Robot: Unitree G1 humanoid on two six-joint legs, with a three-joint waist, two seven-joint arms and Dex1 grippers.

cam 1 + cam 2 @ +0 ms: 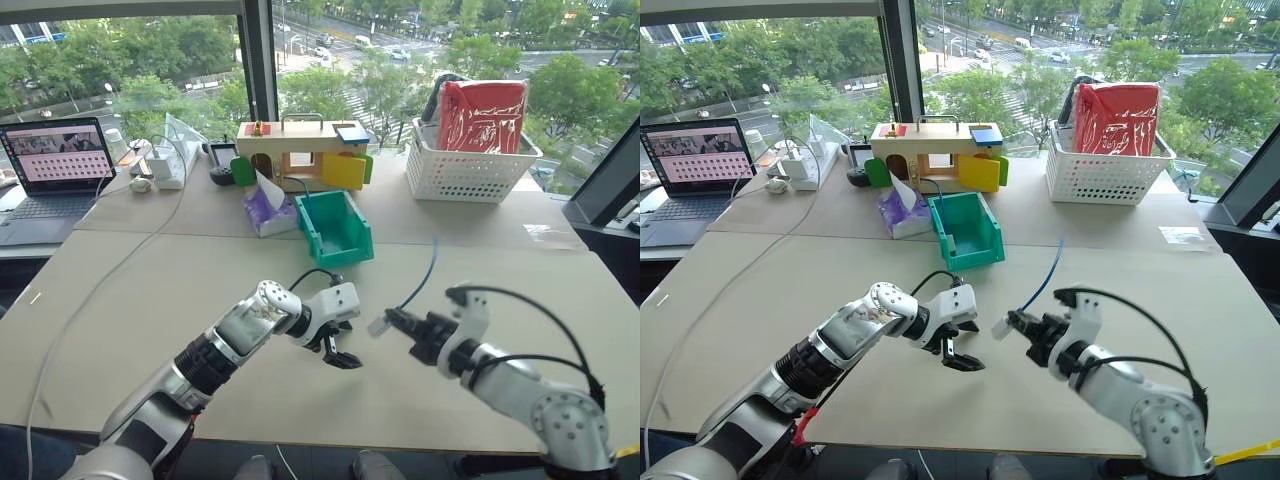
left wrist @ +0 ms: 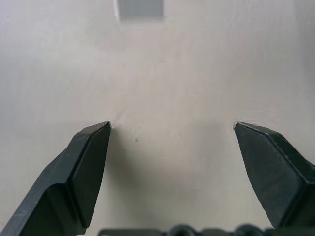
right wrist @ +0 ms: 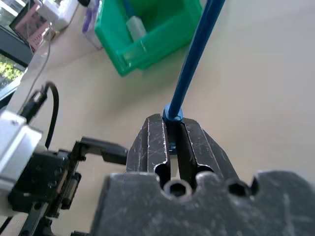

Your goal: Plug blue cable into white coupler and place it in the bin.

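My right gripper (image 1: 392, 320) hovers over the table's front middle, shut on the blue cable (image 1: 425, 270) near its lower end. The cable rises from the fingers (image 3: 189, 142) and leans away to the right. A small white block, seemingly the white coupler (image 1: 377, 326), sticks out past the fingertips toward my left gripper. That left gripper (image 1: 340, 355) hangs just left of it, open and holding nothing, its fingers (image 2: 88, 157) wide apart over bare table. The teal bin (image 1: 345, 255) stands farther back at the centre, with a pale small item inside.
A white lattice basket (image 1: 470, 175) with a red bag stands at the back right. A wooden toy house (image 1: 300, 150) and a purple packet (image 1: 268, 212) sit behind and left of the bin. A laptop (image 1: 55, 165) is far left; a white cord (image 1: 100, 290) crosses the table's left side.
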